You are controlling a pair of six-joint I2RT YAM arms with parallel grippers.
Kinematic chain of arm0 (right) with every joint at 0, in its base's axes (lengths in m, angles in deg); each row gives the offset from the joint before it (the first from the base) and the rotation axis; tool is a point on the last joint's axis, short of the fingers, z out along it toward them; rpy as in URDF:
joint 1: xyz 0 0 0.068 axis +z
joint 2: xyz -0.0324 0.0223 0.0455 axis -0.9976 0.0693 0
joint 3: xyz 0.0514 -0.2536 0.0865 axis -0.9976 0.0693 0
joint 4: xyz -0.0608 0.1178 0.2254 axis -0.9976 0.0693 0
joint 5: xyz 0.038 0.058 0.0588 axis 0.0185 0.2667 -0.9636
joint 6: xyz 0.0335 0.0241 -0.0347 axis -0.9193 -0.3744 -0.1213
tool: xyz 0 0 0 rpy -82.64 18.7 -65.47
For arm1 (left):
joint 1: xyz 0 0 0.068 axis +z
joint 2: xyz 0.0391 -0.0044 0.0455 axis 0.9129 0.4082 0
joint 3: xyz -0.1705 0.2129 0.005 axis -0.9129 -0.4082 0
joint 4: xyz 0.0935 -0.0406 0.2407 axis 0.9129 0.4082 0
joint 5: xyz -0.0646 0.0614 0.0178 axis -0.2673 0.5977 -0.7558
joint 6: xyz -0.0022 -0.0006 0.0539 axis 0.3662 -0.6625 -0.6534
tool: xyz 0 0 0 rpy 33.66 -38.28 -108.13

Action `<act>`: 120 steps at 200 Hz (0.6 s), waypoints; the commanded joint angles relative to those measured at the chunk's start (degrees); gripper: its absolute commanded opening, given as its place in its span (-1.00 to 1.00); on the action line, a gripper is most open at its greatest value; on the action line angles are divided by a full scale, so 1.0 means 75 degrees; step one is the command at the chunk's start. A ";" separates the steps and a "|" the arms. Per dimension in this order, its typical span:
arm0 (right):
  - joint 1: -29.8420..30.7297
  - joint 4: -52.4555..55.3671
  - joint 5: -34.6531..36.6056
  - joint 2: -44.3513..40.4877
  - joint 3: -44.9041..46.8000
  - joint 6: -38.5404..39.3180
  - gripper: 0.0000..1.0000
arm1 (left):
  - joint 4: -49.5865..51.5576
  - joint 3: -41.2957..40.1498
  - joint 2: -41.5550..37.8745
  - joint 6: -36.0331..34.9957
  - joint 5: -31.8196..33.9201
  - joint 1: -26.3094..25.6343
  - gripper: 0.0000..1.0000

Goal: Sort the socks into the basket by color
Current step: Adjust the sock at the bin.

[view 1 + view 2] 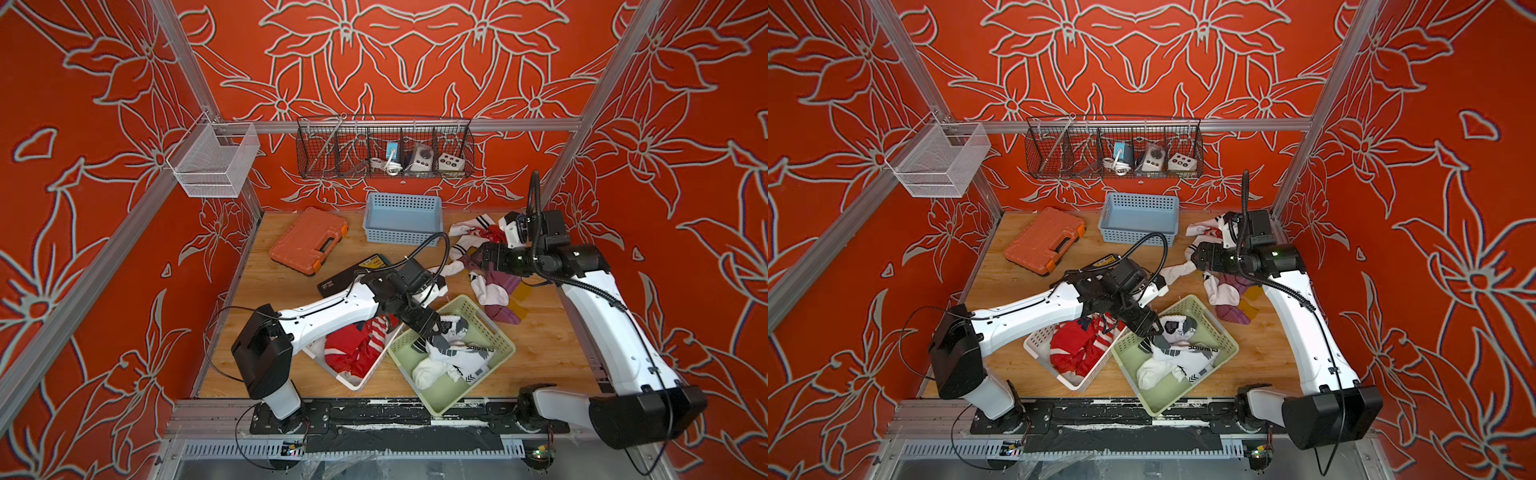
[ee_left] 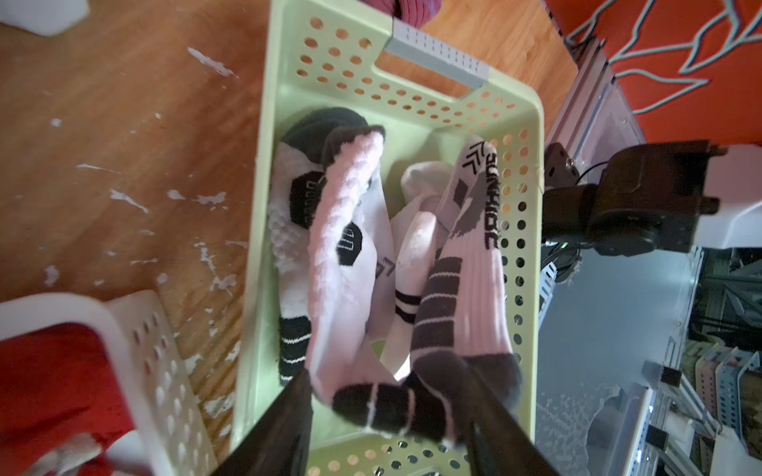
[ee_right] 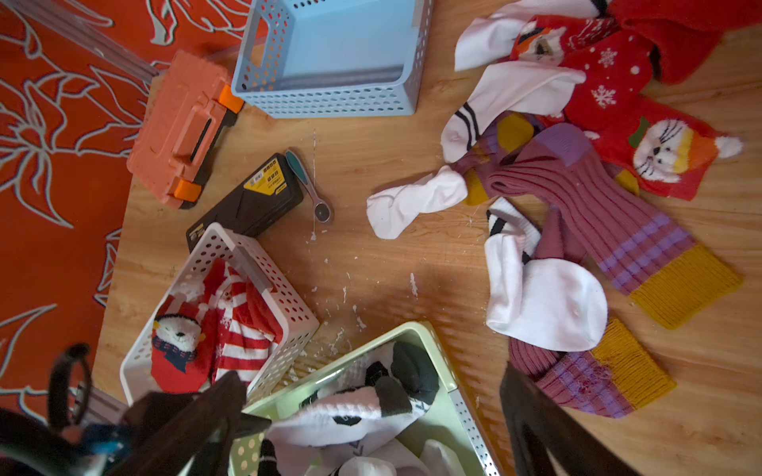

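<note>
Three in all: blue basket (image 1: 403, 237), white basket (image 1: 357, 384), green basket (image 1: 494, 332) — at least two purple socks (image 3: 585, 193) on bench (image 1: 540, 353); right hand (image 3: 371, 379) released, left hand (image 2: 387, 371) grip unclear.

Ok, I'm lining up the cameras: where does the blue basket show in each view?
In a top view: blue basket at the table's back edge, centre.
In a top view: back edge, centre too.
Left wrist: not in it.
Right wrist: in view, empty.
Shared landmark: orange tool case beside it; the left wrist lacks it.
</note>
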 commanded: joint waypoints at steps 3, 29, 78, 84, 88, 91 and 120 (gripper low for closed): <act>-0.0144 -0.0282 -0.0154 0.0227 -0.0274 -0.0330 0.96 | 0.0082 0.0148 0.0464 -0.0718 0.0151 -0.0373 0.09; -0.0266 -0.0435 -0.0031 0.0351 -0.0318 -0.0518 0.96 | 0.0740 0.0433 0.1285 -0.1024 0.0188 -0.0574 -0.02; -0.0449 -0.0688 0.0106 0.0554 -0.0401 -0.0663 0.96 | 0.0677 -0.0164 0.1799 -0.1129 0.0564 -0.0776 -0.06; -0.0461 -0.0735 0.0101 0.0575 -0.0393 -0.0676 0.96 | 0.0651 -0.0227 0.1845 -0.1118 0.0573 -0.0773 -0.06; -0.0461 -0.0762 0.0095 0.0593 -0.0398 -0.0678 0.96 | 0.0633 -0.0268 0.1866 -0.1107 0.0588 -0.0775 -0.06; -0.0461 -0.0781 0.0091 0.0595 -0.0392 -0.0678 0.96 | 0.0618 -0.0294 0.1869 -0.1097 0.0611 -0.0776 -0.07; -0.0473 -0.0776 0.0071 0.0717 -0.0420 -0.0655 0.96 | 0.0502 -0.0432 0.1683 -0.1055 0.0829 -0.0776 0.06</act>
